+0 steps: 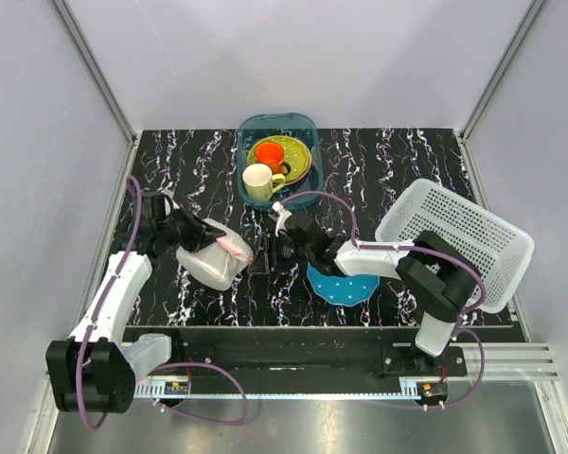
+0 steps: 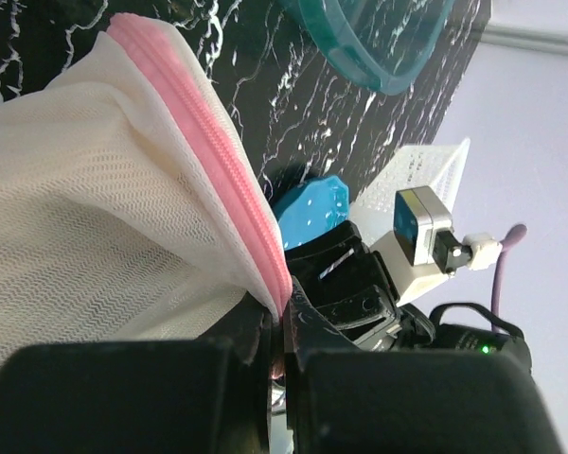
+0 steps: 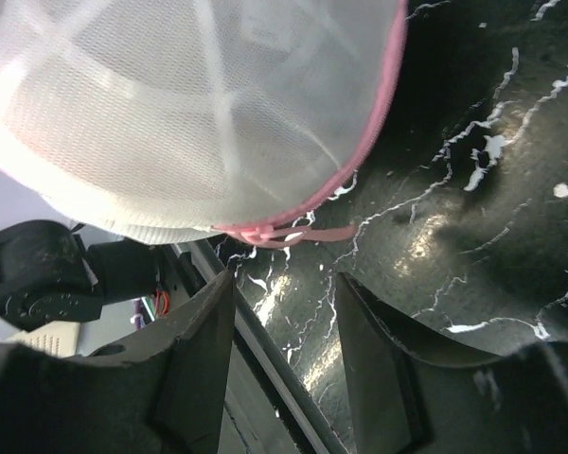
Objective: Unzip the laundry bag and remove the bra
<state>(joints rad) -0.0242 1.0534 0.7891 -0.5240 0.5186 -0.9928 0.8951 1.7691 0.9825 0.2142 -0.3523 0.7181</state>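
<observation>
The laundry bag (image 1: 211, 262), a white mesh dome with pink zipper trim, lies left of centre on the black marbled table. My left gripper (image 1: 225, 246) is shut on its pink zipper edge (image 2: 256, 222), with the mesh (image 2: 85, 218) bulging to the left of the jaws (image 2: 284, 317). My right gripper (image 1: 265, 257) stands open just to the right of the bag. In the right wrist view its fingers (image 3: 204, 331) sit a little below the bag (image 3: 199, 104) and its pink pull loop (image 3: 289, 233), not touching it. The bra is hidden.
A teal bin (image 1: 301, 120) with plates and cups stands at the back centre. A white perforated basket (image 1: 454, 236) lies tilted at the right. A blue dotted plate (image 1: 341, 287) lies under the right arm, near the table's front edge.
</observation>
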